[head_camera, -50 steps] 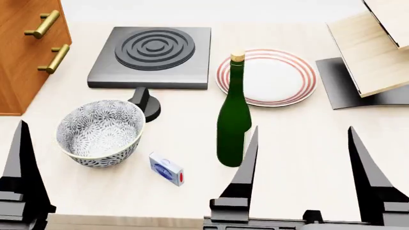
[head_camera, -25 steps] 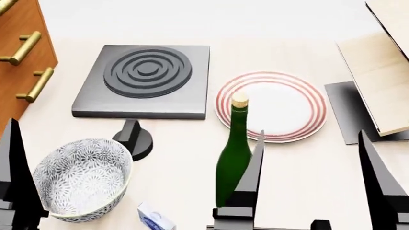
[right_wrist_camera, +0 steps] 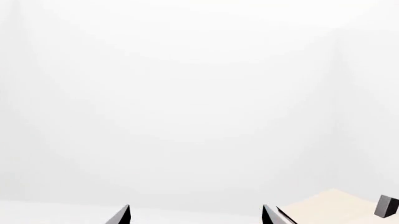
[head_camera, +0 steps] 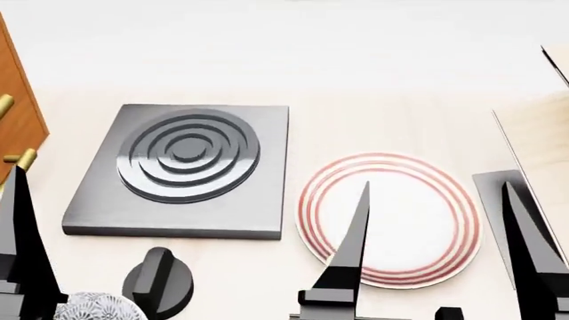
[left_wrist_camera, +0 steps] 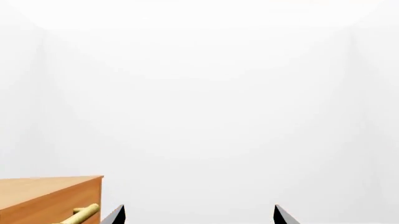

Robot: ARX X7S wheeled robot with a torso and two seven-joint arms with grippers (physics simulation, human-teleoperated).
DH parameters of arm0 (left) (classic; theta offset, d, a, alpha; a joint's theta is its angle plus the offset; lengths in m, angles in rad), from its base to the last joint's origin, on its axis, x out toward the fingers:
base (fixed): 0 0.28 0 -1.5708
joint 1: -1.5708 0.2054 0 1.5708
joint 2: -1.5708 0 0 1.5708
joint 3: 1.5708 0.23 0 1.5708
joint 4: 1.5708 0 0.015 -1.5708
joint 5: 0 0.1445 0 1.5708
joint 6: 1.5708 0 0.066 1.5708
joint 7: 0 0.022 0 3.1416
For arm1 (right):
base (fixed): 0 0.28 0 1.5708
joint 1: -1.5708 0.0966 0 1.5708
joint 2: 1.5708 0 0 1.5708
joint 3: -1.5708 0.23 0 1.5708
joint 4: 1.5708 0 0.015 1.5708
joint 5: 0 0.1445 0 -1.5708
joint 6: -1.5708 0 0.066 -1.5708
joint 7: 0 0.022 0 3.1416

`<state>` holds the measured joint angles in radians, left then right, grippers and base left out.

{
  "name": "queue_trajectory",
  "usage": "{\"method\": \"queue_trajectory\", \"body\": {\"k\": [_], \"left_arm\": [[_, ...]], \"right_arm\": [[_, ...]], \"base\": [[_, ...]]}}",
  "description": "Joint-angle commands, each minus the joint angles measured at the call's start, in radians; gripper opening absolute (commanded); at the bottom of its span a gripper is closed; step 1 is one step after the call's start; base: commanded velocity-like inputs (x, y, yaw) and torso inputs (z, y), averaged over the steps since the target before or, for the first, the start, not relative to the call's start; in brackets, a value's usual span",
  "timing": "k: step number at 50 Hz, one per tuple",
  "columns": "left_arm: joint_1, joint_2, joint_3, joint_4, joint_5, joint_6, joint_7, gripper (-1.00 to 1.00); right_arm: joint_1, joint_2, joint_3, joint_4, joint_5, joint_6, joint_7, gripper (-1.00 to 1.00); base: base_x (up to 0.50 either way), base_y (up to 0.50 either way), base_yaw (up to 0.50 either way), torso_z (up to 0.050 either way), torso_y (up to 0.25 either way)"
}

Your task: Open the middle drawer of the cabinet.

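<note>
Both end effectors, left (left_wrist_camera: 199,215) and right (head_camera: 436,253), spread apart and empty, raised for approach; boxy orange-brown wooden cabinet (head_camera: 16,113) at far left, middle drawer not identifiable, handle untouched

You're looking at a cabinet (head_camera: 20,100) w/ orange-brown wood grain, satin finish; its bar handles (head_camera: 20,160) look like brass, slightly shiny. Hotplate (head_camera: 178,170) reads as dark grey brushed metal w/ a soft sheen. Plate (head_camera: 391,220) looks like smooth glazed ceramic, red rings. Both grippers, left gripper (left_wrist_camera: 198,215) incl., have matt black fingers, plastic-like. Table (head_camera: 374,127) is pale matt wood.
</note>
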<state>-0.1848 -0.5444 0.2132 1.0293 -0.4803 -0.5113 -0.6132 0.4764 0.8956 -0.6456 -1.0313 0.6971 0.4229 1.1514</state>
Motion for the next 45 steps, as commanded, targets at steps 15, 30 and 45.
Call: {"method": "queue_trajectory", "body": {"k": [15, 30, 45], "left_arm": [[-0.010, -0.038, 0.032, -0.013, -0.008, 0.029, -0.040, 1.00], [-0.085, -0.122, 0.097, -0.047, 0.096, -0.018, -0.010, 1.00], [-0.241, -0.253, 0.222, -0.191, 0.244, -0.091, 0.124, 1.00]], "right_arm": [[0.028, 0.018, -0.034, 0.004, 0.014, -0.026, 0.018, 1.00], [0.040, 0.019, -0.052, 0.015, 0.017, -0.018, 0.041, 1.00], [0.037, 0.023, -0.066, 0.025, 0.018, -0.031, 0.036, 1.00]], "base": [[0.50, 0.00, 0.00, 0.000, 0.001], [0.17, 0.00, 0.00, 0.000, 0.000], [0.00, 0.00, 0.00, 0.000, 0.000]]}}
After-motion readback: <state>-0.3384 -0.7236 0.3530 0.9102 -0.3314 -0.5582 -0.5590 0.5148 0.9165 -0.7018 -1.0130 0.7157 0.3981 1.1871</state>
